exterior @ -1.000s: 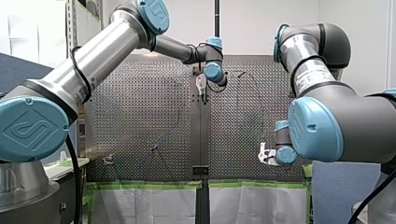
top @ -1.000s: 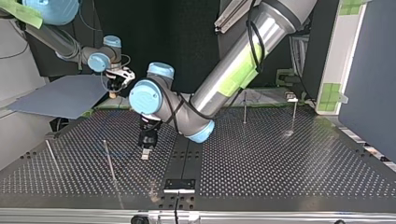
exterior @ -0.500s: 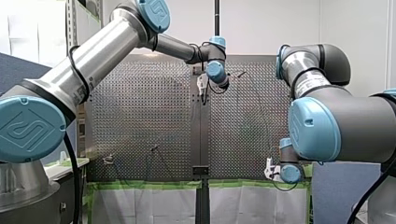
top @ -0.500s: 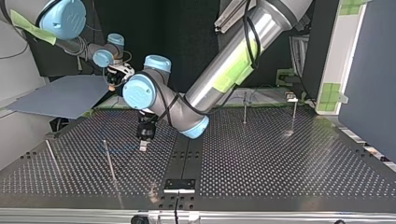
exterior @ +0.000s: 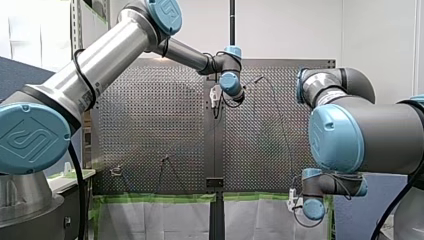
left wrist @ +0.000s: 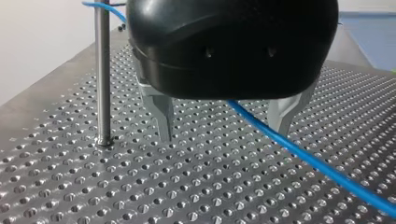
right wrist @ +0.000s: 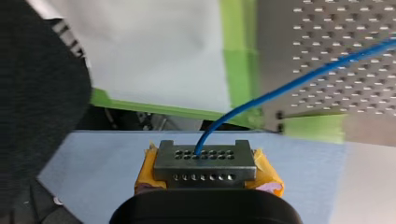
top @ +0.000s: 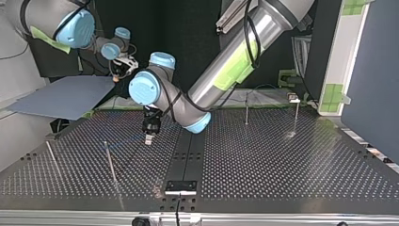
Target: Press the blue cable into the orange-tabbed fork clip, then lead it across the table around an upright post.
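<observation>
The blue cable (left wrist: 299, 151) runs slack over the perforated table and passes between the metal fingers (left wrist: 163, 116) of my left gripper (left wrist: 224, 122), which stands open just above the surface without clamping it. An upright post (left wrist: 102, 79) rises beside that gripper, and the cable bends past its top. In the top view my left gripper (top: 149, 136) hangs left of the table's middle. My right gripper (right wrist: 205, 161), with yellow pads, is shut on the blue cable (right wrist: 280, 91) and sits beyond the table's taped edge, low at the front view's right (exterior: 292, 200).
Thin upright posts (top: 109, 162) (top: 246, 109) (top: 296, 113) stand on the table in the top view. A small clip fixture (exterior: 116, 171) sits near the table's near left in the front view. A blue sheet (top: 61, 96) lies off the table by my right gripper. Green tape (exterior: 160, 197) lines the near edge.
My right gripper has drawn back off the table's near edge in the front view, taking the cable with it. My left gripper has shifted slightly away from the top camera, still open.
</observation>
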